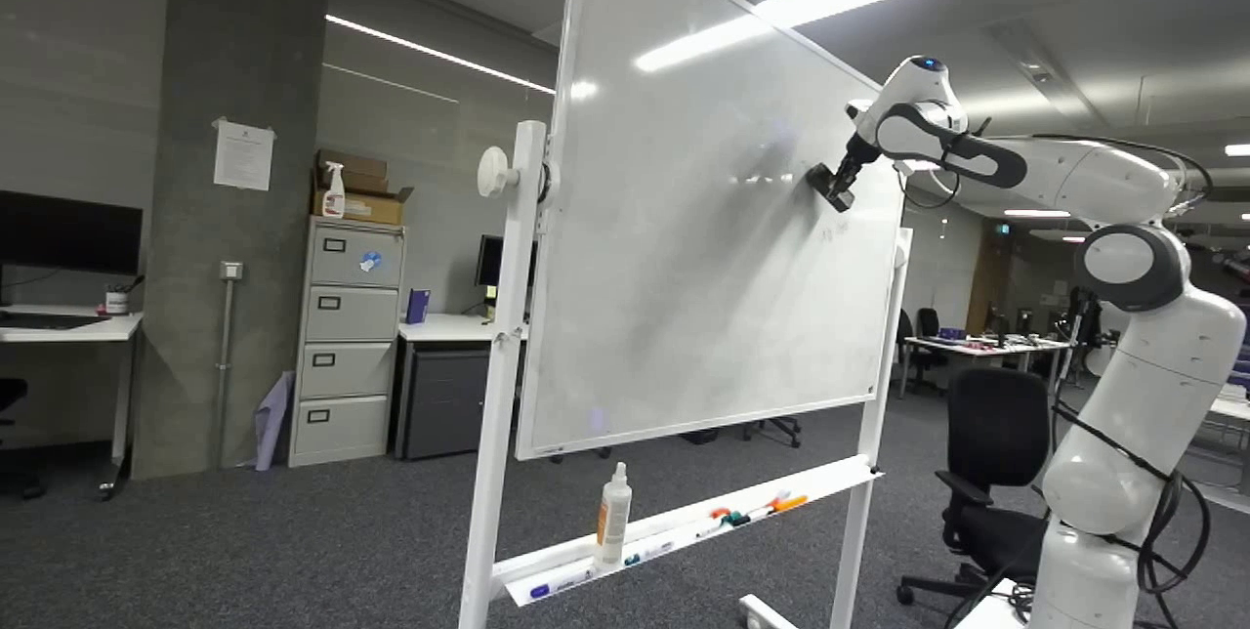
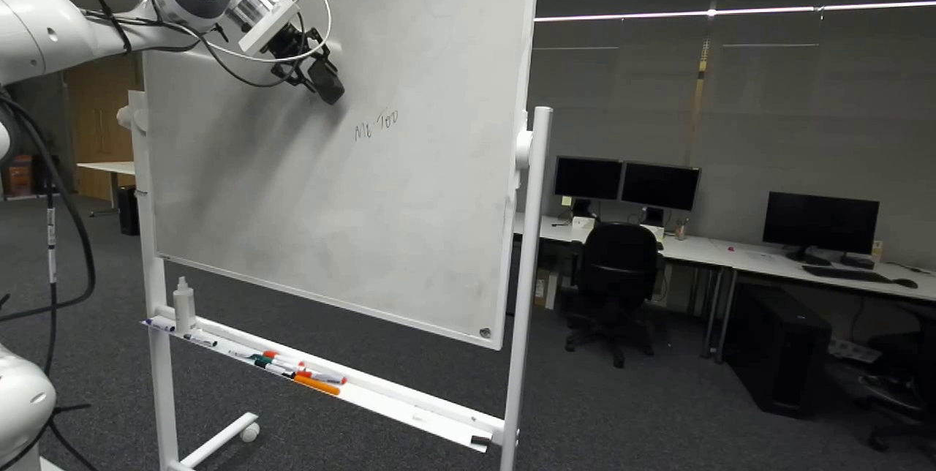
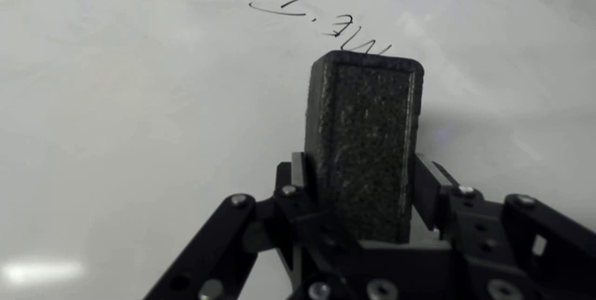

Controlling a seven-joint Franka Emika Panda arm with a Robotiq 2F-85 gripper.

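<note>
Glossy white rectangular whiteboard (image 2: 409, 230): ahead of my black two-finger metal gripper (image 3: 361, 169). White jointed robot arm (image 1: 1167, 385): behind the gripper; I have the elbow bent, forearm reaching roughly level, wrist tipped down towards the board. Gripper: clamped on a black oblong speckled block (image 3: 368, 118), one jaw against each long side. Block: projecting past the jaws; whether it touches the board, I cannot tell. Thin black handwritten lettering (image 2: 376, 124), "ME TOO": near, beyond the block's far end.
</note>
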